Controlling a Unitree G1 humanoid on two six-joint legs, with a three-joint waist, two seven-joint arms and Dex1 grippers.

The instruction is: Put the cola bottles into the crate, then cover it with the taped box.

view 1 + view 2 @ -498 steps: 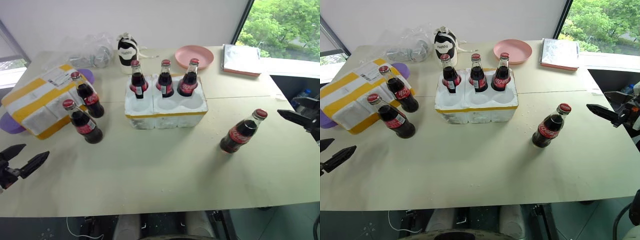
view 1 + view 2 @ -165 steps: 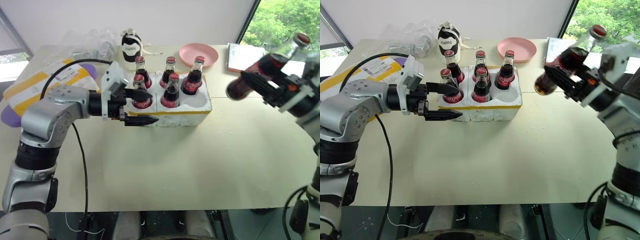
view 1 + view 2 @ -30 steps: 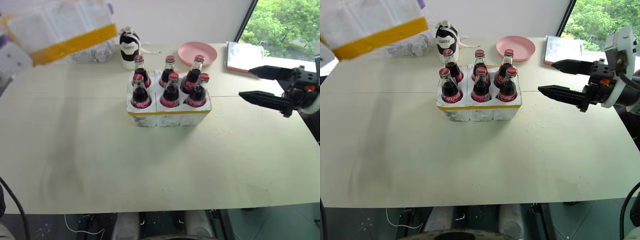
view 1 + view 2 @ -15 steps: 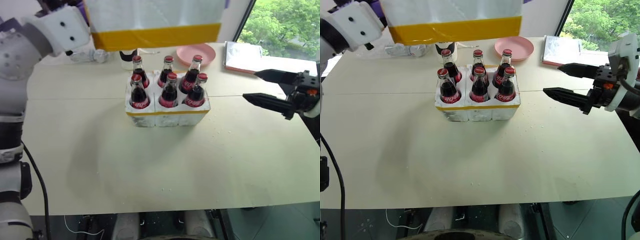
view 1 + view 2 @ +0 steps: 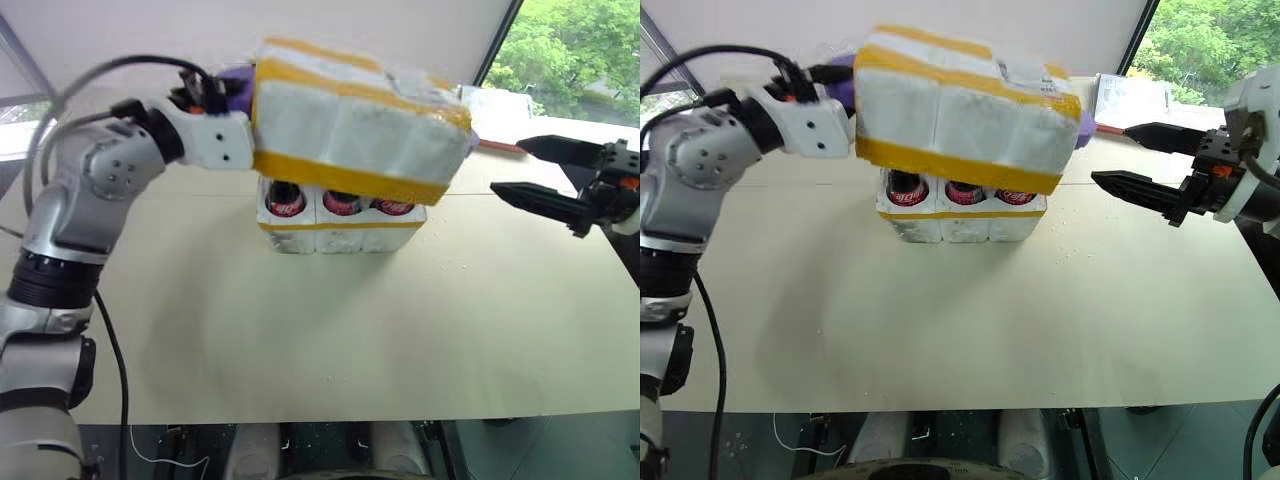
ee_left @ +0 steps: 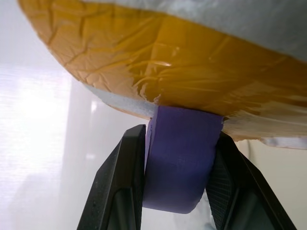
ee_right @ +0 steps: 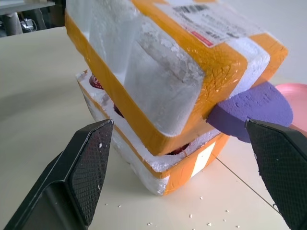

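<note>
While the left hand (image 6: pixel 177 191) clenches a purple tab (image 6: pixel 180 158) that sticks out from under the box (image 5: pixel 355 120), the box hangs tilted just above the crate (image 5: pixel 340 235). It is white foam wrapped in wide yellow tape bands, with a shipping label (image 7: pixel 204 19) on its top face. Its end nearer the left arm sits a little higher, and its lower edge dips toward the right arm's side.

Under it, the crate stands near the middle of the pale bench (image 5: pixel 300 330), a yellow strip running along its upper rim. Three bottles (image 5: pixel 964 192) in the front row show as dark glass with red labels between the crate's rim and the box's lower edge; their caps are hidden by the box. Whether the box touches the bottles cannot be told.

A second purple piece (image 7: pixel 252 112), flat and rounded, juts out from beneath the box on the right arm's side.

Off to the right of the crate, the right hand (image 5: pixel 1140 160) hangs above the bench, released, its two black fingers spread wide and pointing toward the box, holding nothing and well apart from it.
</note>
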